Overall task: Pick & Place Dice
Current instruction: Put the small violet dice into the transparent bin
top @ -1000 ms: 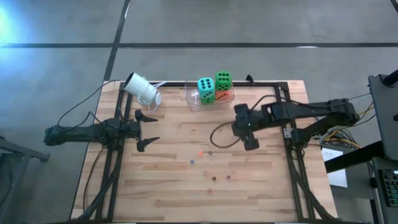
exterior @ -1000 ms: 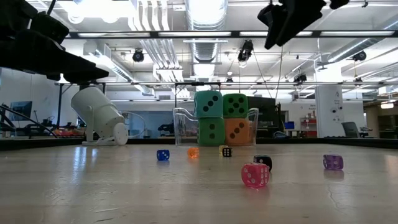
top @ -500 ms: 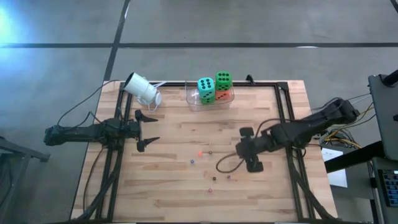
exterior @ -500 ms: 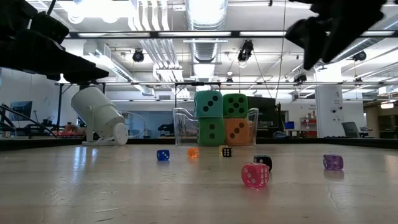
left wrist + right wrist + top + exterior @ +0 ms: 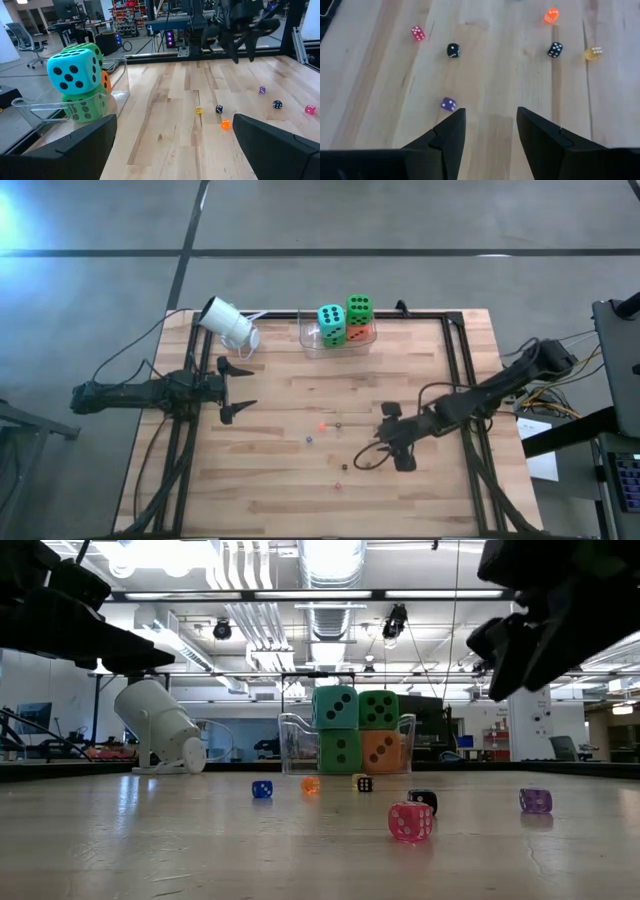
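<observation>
The right end effector [image 5: 487,131] hovers partly open and empty near the purple die [image 5: 448,104]: tiny, hard, light, likely slippery; pinch opposite flat faces squarely.

Wooden table [image 5: 270,480]: clear bin [image 5: 310,342] of big dice, tipped white cup [image 5: 228,323], tiny dice [image 5: 322,426] scattered mid-table

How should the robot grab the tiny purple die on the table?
Pinch the purple die by two opposite flat sides, coming straight down. It lies flat on the bare table, apart from the others, and the open right gripper already hangs just above it.
</observation>
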